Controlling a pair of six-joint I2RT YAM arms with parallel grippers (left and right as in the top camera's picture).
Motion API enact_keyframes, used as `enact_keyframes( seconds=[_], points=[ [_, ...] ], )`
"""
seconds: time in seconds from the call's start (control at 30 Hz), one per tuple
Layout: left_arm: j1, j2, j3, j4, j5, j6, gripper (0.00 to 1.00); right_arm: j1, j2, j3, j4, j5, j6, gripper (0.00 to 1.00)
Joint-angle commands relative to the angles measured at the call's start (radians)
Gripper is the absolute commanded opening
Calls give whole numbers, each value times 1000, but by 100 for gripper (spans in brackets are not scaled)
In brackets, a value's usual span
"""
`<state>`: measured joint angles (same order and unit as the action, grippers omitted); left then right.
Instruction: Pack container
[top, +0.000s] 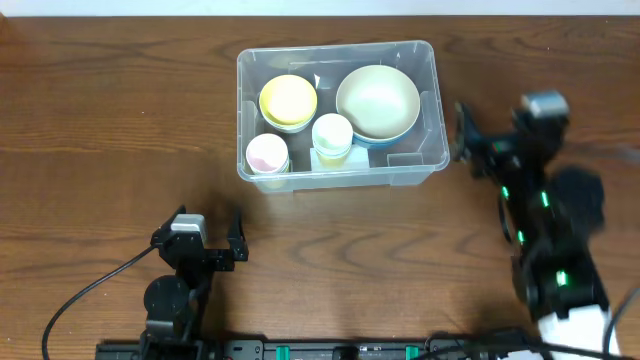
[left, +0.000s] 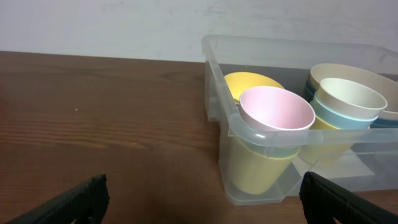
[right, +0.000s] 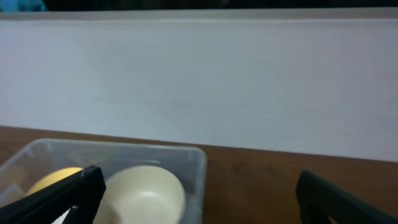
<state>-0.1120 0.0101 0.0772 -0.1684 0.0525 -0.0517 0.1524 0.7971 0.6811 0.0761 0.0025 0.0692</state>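
Observation:
The clear plastic container (top: 438, 105) stands at the back middle of the table. In it are a yellow bowl (top: 288, 100), a cream bowl (top: 377, 100) on a blue one, a pink cup (top: 267, 153) and a pale stack of cups (top: 332, 133). My left gripper (top: 210, 225) is open and empty near the front left, well short of the container. In the left wrist view, the container's corner (left: 214, 81) and the pink cup (left: 277, 109) lie ahead of the left gripper (left: 202, 208). My right gripper (top: 463, 135) is open and empty just right of the container. The right wrist view shows the right gripper (right: 199, 199) above the container's rim (right: 124, 147) and the cream bowl (right: 146, 193).
Bare wooden table (top: 110, 110) lies left of the container. A white wall (right: 199, 81) rises behind the table's far edge. A black cable trails from the left arm's wrist toward the front edge.

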Motion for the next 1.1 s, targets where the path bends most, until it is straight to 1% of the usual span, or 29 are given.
enact_keyframes(
  seconds=[0.0,0.17,0.4,0.57,0.73,0.93,1.07],
  points=[
    [4,-6,-16,-36,7,2,98,-55,-161,-169,65,-34,-18,99],
    [4,-6,-16,-36,7,2,98,-92,-359,-370,94,-34,-18,99],
    [4,-6,-16,-36,7,2,98,-99,-516,-513,92,-45,-18,99],
    [4,-6,-16,-36,7,2,98,-148,-610,-601,91,-127,-18,99],
    [4,-6,-16,-36,7,2,98,-174,-660,-638,66,-141,-19,99],
    [4,-6,-16,-36,7,2,98,-193,-687,-639,-43,-138,-22,99],
    [4,-6,-16,-36,7,2,98,-193,-711,-651,-97,-138,-53,99]
  ],
)
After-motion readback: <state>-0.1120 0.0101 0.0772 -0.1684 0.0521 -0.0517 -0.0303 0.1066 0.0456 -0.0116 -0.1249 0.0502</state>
